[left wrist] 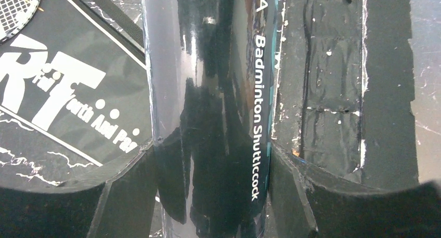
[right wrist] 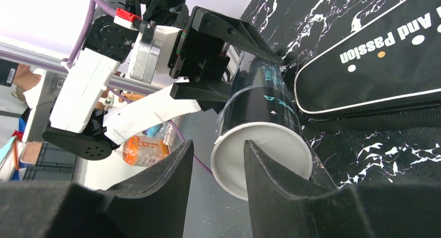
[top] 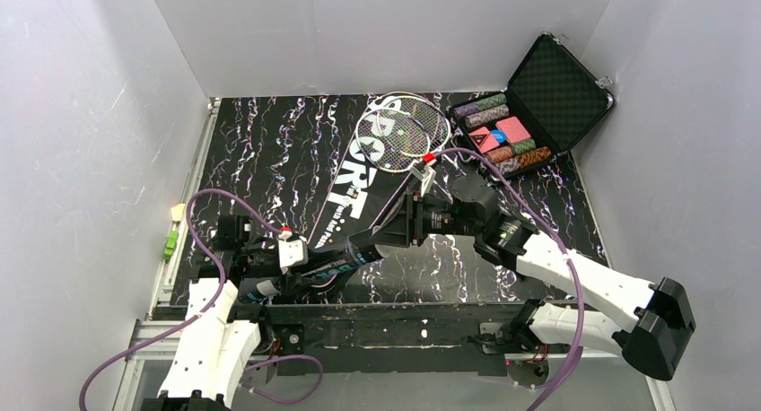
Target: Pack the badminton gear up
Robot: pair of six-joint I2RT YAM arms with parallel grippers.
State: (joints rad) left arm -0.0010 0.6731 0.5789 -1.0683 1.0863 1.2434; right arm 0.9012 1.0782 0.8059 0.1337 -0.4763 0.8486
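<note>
Overhead: long black fabric racket bag (top: 359, 182) lettered "SPORT", laid diagonally on a white-veined black marbled mat (top: 269, 151). Two thin-framed, white-strung rackets (top: 404, 128) overlapping at the bag's far, wide end. Open hard poker chip case (top: 552, 92) with a foam-lined lid off to the bag's right. At the bag's near, narrow end, glossy black cylindrical shuttlecock tube (top: 345, 257), clamped mid-body by the left gripper (top: 314, 266), with the right gripper (top: 388, 233) at its other end.

Left wrist: mirror-shiny tube, white "Badminton Shutticock" lettering along it, pinched between matte black fingers (left wrist: 130, 196), just right of the bag's white-piped edge.

Right wrist: tube's round white end cap (right wrist: 260, 155) facing the lens, bag beyond. Right gripper's wedge-shaped fingers (right wrist: 156, 196) parted, gripping nothing.
</note>
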